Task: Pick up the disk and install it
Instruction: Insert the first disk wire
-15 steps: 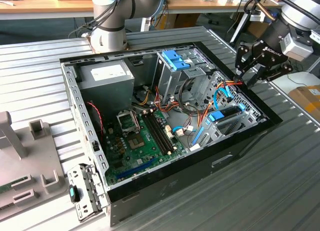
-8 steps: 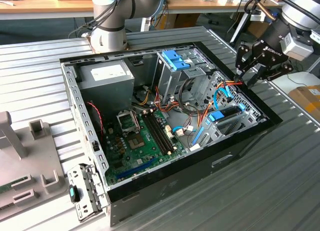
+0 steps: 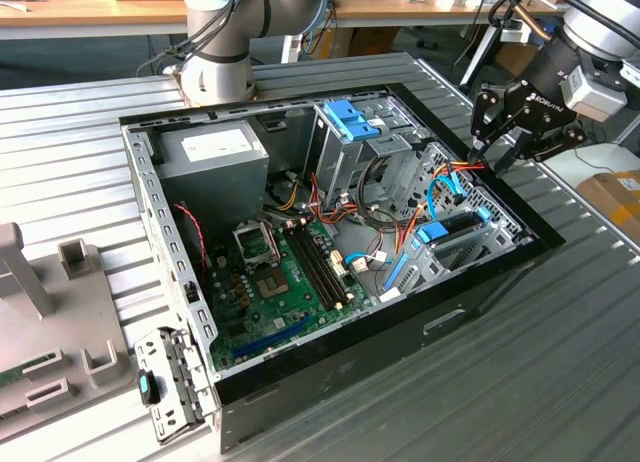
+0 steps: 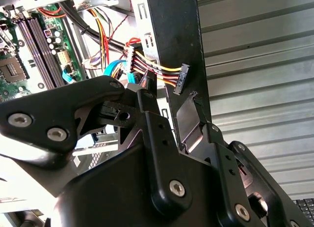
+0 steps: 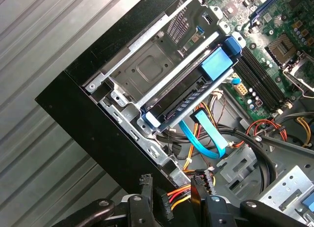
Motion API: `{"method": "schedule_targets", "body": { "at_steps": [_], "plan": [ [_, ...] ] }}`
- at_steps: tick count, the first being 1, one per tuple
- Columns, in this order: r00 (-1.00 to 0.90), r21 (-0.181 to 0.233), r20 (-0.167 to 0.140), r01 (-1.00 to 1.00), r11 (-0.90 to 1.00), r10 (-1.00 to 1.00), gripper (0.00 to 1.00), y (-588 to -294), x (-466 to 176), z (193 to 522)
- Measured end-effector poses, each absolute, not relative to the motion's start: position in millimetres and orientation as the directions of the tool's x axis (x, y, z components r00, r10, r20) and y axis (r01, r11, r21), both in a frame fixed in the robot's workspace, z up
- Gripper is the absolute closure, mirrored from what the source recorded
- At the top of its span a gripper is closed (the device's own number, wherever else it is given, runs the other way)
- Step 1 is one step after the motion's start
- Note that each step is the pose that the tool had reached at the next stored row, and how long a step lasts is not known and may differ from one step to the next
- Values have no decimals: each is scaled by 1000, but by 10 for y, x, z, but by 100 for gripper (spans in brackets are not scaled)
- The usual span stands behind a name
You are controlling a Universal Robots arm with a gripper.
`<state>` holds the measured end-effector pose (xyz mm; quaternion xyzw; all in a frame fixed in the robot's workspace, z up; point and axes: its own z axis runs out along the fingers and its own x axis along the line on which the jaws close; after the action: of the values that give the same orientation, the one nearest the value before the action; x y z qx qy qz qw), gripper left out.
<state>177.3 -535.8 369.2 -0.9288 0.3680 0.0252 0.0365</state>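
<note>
**Exterior view.** An open computer case point(image 3: 400, 317) lies on the ribbed metal counter point(image 3: 560, 382), with the motherboard point(image 3: 290, 282) exposed. The disk point(image 3: 455, 227) sits in the low drive bay at the case corner toward the exterior view's right, lying flat between the bay's metal walls, its blue end tabs visible. The tall silver drive cage point(image 3: 345, 152) stands well apart from it. The gripper point(image 3: 483, 160) hangs over the case rim just beside that bay, not touching the disk.

**Second wrist view.** The gripper point(image 4: 171, 97) has its fingers point(image 4: 189, 121) set a narrow gap apart, and nothing is clamped between them. A black power connector point(image 4: 181, 79) on red, yellow and black wires lies just past the fingertips, against the black case wall point(image 4: 171, 30). Whether it touches them cannot be told.

**First wrist view.** The disk point(image 5: 194, 92) lies inside the bay, with its blue tab point(image 5: 216, 66) toward the motherboard point(image 5: 265, 55). A flat blue cable point(image 5: 206, 138) loops just beside its near end. The gripper point(image 5: 171, 187) is near that end, with bundled wires around it.
</note>
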Motion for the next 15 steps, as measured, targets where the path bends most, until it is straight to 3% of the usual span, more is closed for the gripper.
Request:
{"method": "schedule_targets", "body": {
  "at_steps": [15],
  "plan": [
    [732,-49,-74,-681,-730,-678,56,-5358,1815,3684]
  ]
}}
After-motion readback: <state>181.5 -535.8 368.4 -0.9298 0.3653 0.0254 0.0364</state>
